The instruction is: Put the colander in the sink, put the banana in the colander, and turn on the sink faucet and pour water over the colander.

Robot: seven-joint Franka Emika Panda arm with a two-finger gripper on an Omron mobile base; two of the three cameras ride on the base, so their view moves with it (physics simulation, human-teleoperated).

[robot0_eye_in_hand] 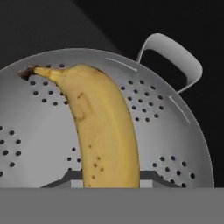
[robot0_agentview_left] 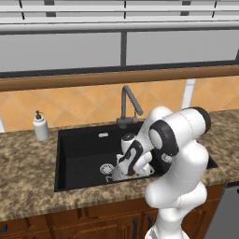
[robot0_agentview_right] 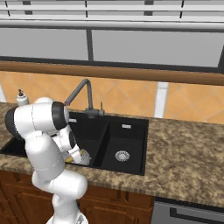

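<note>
banana (robot0_eye_in_hand: 103,131) in colander (robot0_eye_in_hand: 175,131), claw seemingly holding.

Brushed, perforated metal colander (robot0_eye_in_hand: 166,131); speckled matt banana (robot0_eye_in_hand: 103,131); matt black sink (robot0_agentview_left: 84,149)

Curved yellow banana (robot0_eye_in_hand: 103,131), brown-speckled, dark stem tip. Silver-grey metal colander (robot0_eye_in_hand: 175,127), clusters of small dark holes. Black rectangular sink (robot0_agentview_left: 84,154). Dark grey gooseneck faucet (robot0_agentview_left: 128,105). Mottled brown granite tabletop (robot0_agentview_right: 183,153). Orange tiled wall (robot0_agentview_left: 74,102).
</note>
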